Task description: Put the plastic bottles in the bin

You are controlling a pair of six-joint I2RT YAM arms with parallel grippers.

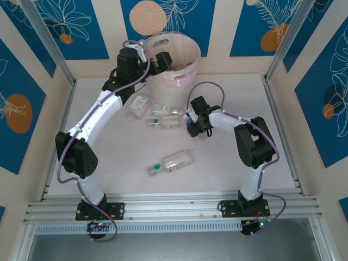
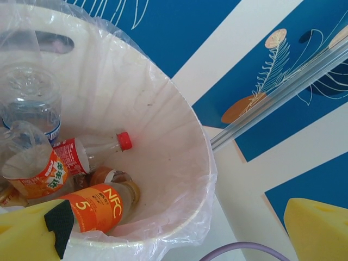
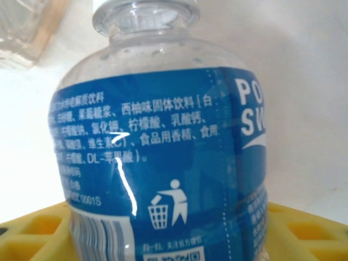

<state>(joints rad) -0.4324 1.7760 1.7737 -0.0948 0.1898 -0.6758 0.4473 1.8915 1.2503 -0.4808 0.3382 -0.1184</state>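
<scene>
On the left, the left arm [image 1: 103, 109] is reaching back across the surface [image 1: 109, 163], and the left jaws are hanging over the open mouth of the bin [image 1: 182, 51], which is standing at the far edge near the middle. In the left wrist view its yellow pads [image 2: 27, 236] are sitting at the two lower corners, spread wide with nothing between them. A clear liner bag [image 2: 201, 179] is draping over the bin's rim. Several bottles are lying inside the bin: a red-capped bottle [image 2: 100, 147], an orange-labelled bottle marked NFC [image 2: 98, 206], a second orange-labelled bottle [image 2: 38, 176] and a clear bottle with a blue band [image 2: 30, 103].

In front of the bin, three bottles are lying near one another on the surface: a white-labelled bottle [image 1: 139, 105] and, just to its right, two small bottles with green on them [image 1: 165, 111] [image 1: 163, 123]. Nearer the arm bases, a clear green-capped bottle [image 1: 171, 163] is lying alone, well apart from the rest.

On the right, the right arm [image 1: 250, 141] is bending inward, and the right jaws are sitting low just right of that cluster, around a blue-labelled bottle [image 3: 163, 163]. In the right wrist view this bottle is lying on its side between the right yellow pads [image 3: 32, 231], clear neck at the top of the picture; whether the pads are pressing on it I cannot tell
</scene>
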